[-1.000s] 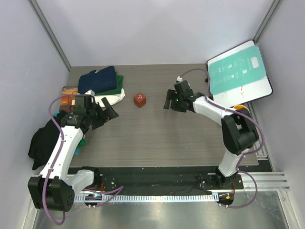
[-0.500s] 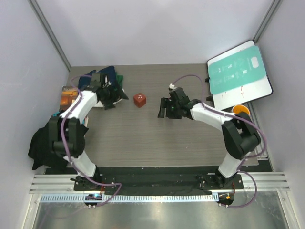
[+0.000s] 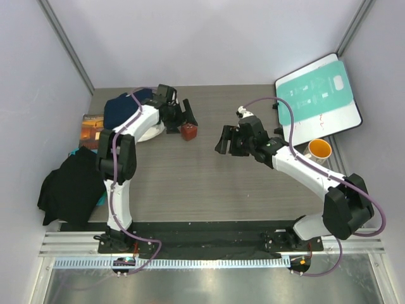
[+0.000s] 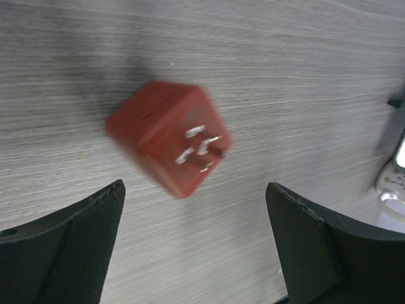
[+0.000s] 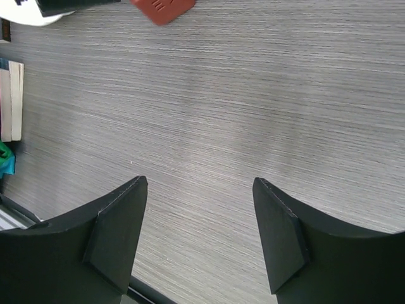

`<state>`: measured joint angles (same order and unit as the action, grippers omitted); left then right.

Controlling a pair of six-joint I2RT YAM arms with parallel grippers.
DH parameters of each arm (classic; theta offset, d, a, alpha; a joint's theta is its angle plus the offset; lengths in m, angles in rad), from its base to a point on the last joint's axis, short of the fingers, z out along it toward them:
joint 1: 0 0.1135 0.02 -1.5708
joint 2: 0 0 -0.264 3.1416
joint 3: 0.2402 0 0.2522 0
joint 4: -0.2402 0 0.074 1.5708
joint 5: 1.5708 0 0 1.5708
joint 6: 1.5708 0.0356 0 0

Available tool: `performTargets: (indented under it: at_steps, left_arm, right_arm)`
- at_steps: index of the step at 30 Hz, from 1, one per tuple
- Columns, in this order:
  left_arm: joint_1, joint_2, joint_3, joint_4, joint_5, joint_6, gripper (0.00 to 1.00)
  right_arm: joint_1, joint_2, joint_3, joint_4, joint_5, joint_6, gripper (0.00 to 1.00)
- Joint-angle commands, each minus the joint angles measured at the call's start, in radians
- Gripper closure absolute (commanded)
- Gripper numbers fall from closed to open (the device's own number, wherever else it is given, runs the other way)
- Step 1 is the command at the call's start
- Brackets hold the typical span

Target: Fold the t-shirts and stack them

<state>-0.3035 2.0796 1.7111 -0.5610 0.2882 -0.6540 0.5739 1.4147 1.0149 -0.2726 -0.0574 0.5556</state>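
On the grey wood-grain table (image 3: 190,183), a navy shirt (image 3: 123,109) lies folded on a cream shirt (image 3: 152,131) in the far left corner, while a dark shirt (image 3: 69,187) sits crumpled at the near left edge. The left claw (image 4: 195,190), spread wide, hovers over a red block (image 4: 168,142) just right of the folded pair, pointing away from the crumpled one. The right claw (image 5: 199,183), also spread, hangs mid-table, well apart from every shirt, so the left arm looks nearer.
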Motion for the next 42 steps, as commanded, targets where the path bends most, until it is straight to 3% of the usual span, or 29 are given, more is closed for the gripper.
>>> performTargets:
  at_steps: [1, 6, 19, 28, 33, 38, 42]
  left_arm:
    - [-0.002, 0.014, 0.028, -0.037, -0.027, 0.002, 0.08]
    - [-0.014, 0.036, 0.041, -0.054, -0.099, 0.017, 0.08]
    - [-0.080, 0.152, 0.200, -0.077, -0.107, 0.021, 0.09]
    - [-0.137, 0.258, 0.331, -0.162, -0.224, 0.053, 0.09]
    - [-0.175, 0.280, 0.334, -0.155, -0.340, 0.077, 0.11]
    - [-0.209, 0.310, 0.334, -0.145, -0.370, 0.064, 0.13]
    - [-0.221, 0.278, 0.265, -0.032, -0.389, 0.057, 0.13]
  right_arm:
    - [0.000, -0.060, -0.010, -0.005, 0.028, 0.001, 0.27]
    - [-0.003, -0.076, -0.016, -0.007, 0.025, 0.013, 0.26]
    - [-0.017, -0.122, -0.039, -0.022, 0.025, 0.017, 0.26]
    - [-0.025, -0.129, -0.059, -0.028, 0.021, 0.018, 0.26]
    - [-0.031, -0.131, -0.073, -0.025, 0.018, 0.020, 0.26]
    - [-0.031, -0.129, -0.081, -0.027, 0.010, 0.023, 0.26]
    - [-0.034, -0.131, -0.081, -0.025, 0.005, 0.020, 0.26]
